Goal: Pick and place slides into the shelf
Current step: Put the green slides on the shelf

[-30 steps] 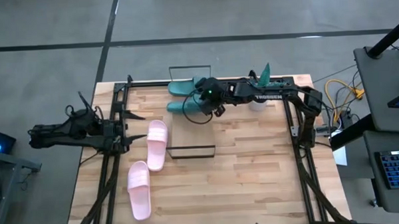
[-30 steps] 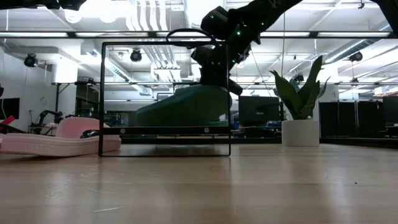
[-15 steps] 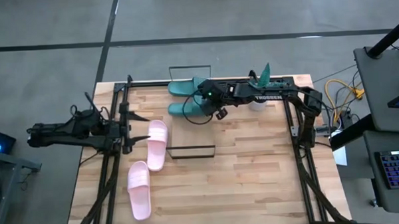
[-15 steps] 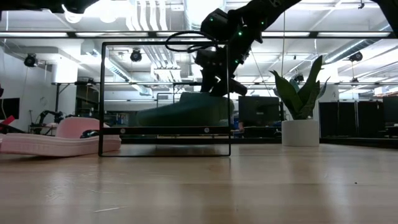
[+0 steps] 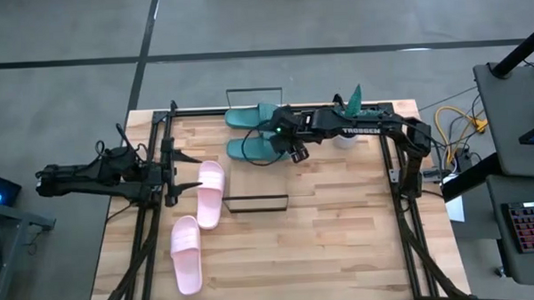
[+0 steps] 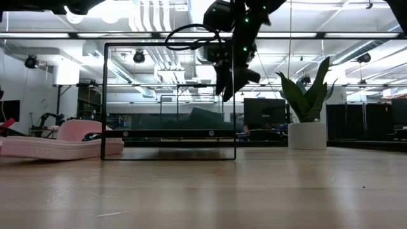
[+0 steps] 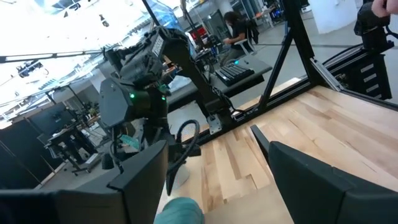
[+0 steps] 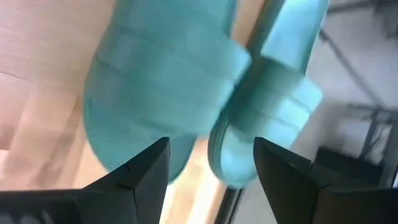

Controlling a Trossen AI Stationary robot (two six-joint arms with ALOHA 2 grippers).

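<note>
The right tool (image 5: 295,150) hangs with its fingers apart and empty. Directly beneath it, two teal slides (image 8: 205,93) lie side by side on the shelf (image 5: 250,173). Well away, beside the left tool (image 5: 186,171), whose fingers also stand apart, two pink slides (image 5: 198,225) wait on the surface (image 5: 341,236). They look light, soft and rubbery; I'd pinch the wide strap.
</note>
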